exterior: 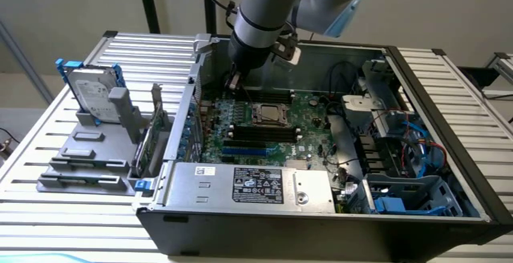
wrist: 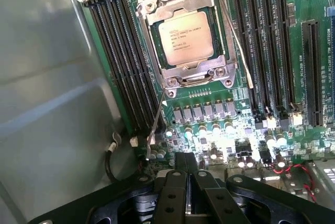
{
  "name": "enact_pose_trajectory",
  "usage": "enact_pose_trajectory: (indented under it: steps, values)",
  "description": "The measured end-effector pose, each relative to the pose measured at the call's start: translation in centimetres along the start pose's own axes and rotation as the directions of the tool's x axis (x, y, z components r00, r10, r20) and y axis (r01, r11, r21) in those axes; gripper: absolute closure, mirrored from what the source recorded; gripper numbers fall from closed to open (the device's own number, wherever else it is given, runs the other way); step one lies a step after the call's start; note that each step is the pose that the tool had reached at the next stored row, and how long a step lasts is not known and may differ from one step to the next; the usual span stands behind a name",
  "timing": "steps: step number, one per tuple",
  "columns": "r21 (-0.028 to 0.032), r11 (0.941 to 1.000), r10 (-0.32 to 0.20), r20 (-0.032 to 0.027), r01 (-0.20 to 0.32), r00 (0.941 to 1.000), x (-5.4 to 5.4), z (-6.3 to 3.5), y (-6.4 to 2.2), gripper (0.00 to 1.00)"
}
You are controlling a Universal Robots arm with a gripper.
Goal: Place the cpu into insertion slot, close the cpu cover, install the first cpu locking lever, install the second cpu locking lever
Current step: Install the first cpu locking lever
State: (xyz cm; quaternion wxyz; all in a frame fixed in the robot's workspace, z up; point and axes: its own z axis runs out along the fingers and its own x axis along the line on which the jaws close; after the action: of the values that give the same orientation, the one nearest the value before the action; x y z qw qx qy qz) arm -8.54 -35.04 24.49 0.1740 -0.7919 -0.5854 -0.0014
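Claw (wrist: pixel 186 161), pressed together and empty, sits by a thin lever (wrist: pixel 157 119); memory slots (wrist: pixel 123 62) flank the cpu (wrist: pixel 186 38).

Print on cpu (wrist: pixel 186 38) too small to read, arm (exterior: pixel 265 8) cut at frame edge — claw (wrist: pixel 186 157) base too

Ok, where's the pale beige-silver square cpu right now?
The pale square cpu lies in the window of the silvery metal cpu cover, between the two banks of long black memory slots, midway across the green motherboard in the exterior view.
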Motion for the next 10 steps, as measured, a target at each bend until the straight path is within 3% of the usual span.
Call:
enact_pose_trajectory:
  steps: [5,10]
  values:
    - [-0.0089,0.9983,0.057,-0.02,-0.057,0.9982,-0.01,0.01,-0.03,0.89]
    - [-0.0091,0.9954,0.095,-0.0289,-0.095,0.9951,-0.04,0.03,-0.13,0.89]
